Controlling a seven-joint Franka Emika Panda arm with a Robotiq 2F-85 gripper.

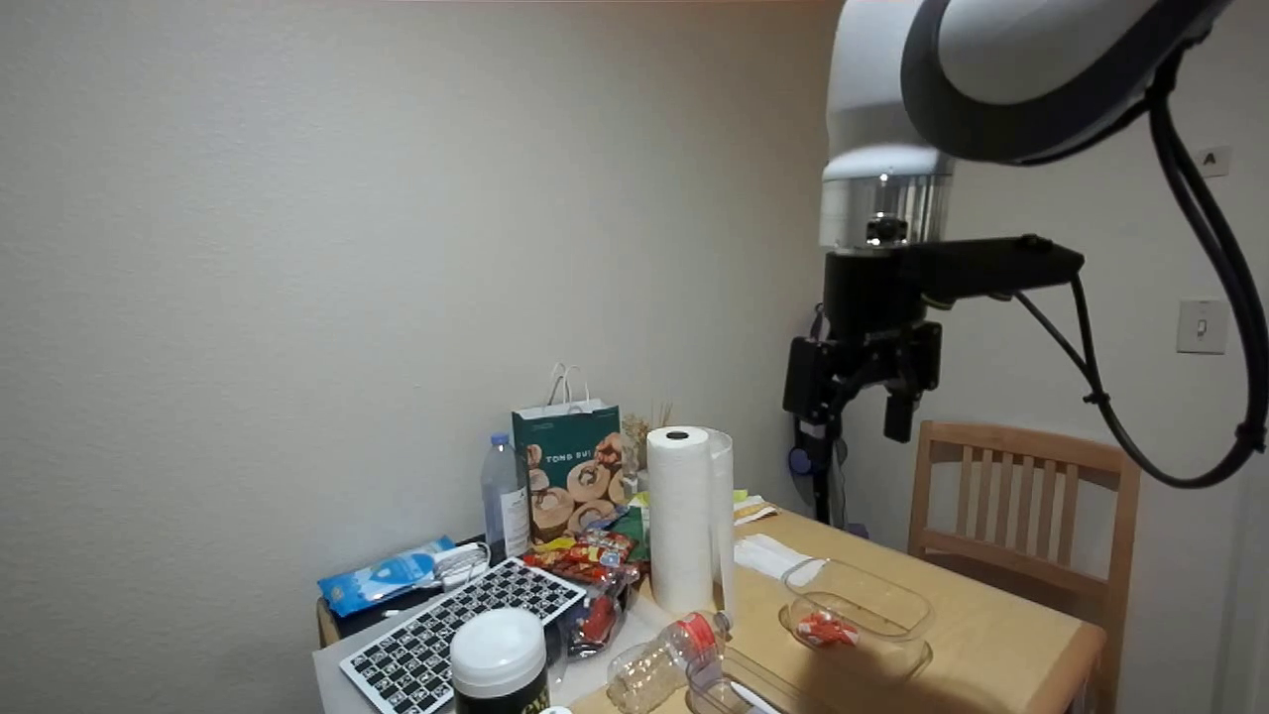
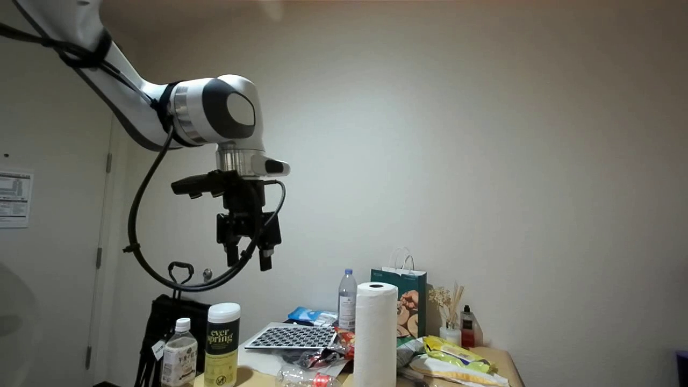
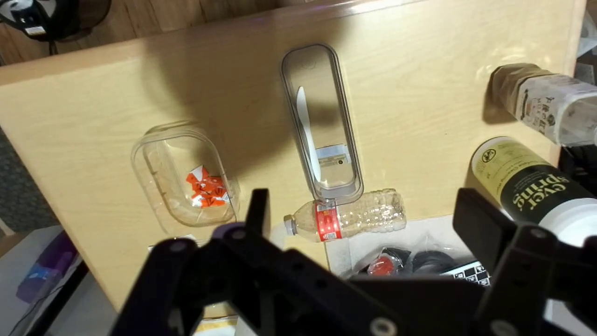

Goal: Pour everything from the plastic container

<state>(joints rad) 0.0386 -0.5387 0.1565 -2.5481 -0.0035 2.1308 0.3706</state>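
The plastic container point(image 3: 169, 189), clear and rectangular with rounded corners, stands on the table at left in the wrist view. Several orange-and-white wrapped pieces point(image 3: 208, 188) lie in it. In an exterior view the container point(image 1: 892, 654) is right of the paper-towel roll, with the red pieces point(image 1: 826, 629) inside. It does not show in the exterior view where my gripper point(image 2: 249, 262) hangs at left. My gripper point(image 1: 858, 421) is high above the table, pointing down. In the wrist view the fingers point(image 3: 364, 210) are wide apart with nothing between them.
A long clear tray point(image 3: 329, 100) holds a white knife point(image 3: 308, 133) and touches or overlaps a lying bottle point(image 3: 368, 214). A paper-towel roll point(image 1: 680, 526) stands tall nearby. A canister point(image 3: 517, 182) and a clear bottle point(image 3: 541, 102) stand at right in the wrist view.
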